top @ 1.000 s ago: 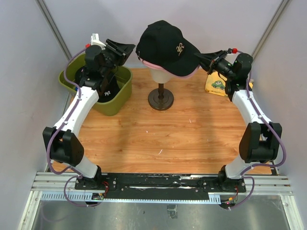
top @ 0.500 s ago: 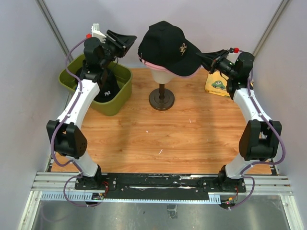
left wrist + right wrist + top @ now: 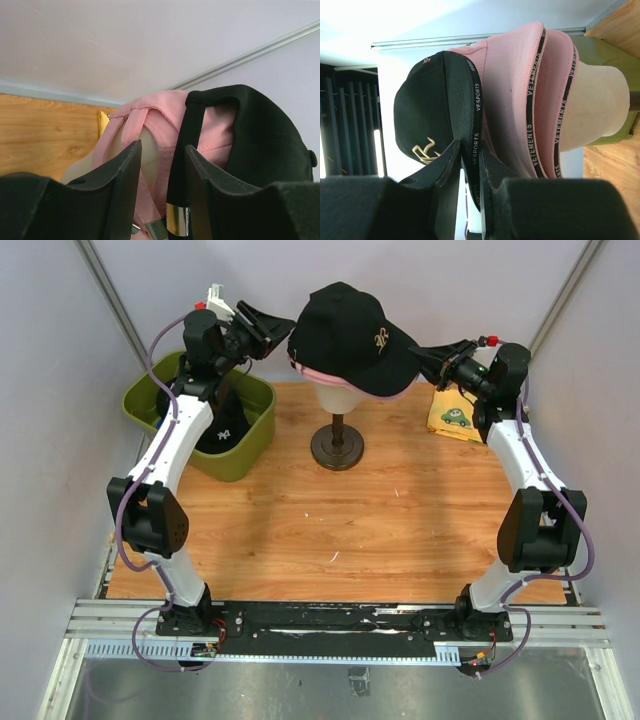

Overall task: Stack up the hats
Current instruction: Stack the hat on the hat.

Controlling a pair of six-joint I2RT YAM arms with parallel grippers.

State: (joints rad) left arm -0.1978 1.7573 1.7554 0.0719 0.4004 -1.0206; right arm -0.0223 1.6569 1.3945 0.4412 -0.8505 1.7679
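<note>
Nearest the arms, the olive bin on the left holds a black cap that is not yet stacked. On the right lies a yellowish fabric piece with a small green print. It may be another hat, but the overhead view is too coarse to be sure.

Further back, the mannequin head on its stand carries the stack so far. Two pink caps sit on the head, and the top black cap with a gold logo is pulled over them, so three hats appear to be stacked.

The right gripper is pinched narrowly on the edge of the top black cap's brim. The left gripper is raised at the rear of that cap with its jaws about half apart. The cap's back strap runs between its fingers, and nothing looks clamped.

The step in hand looks like seating the top black cap squarely. The cap in the bin, and perhaps the yellowish piece, are left to add.
</note>
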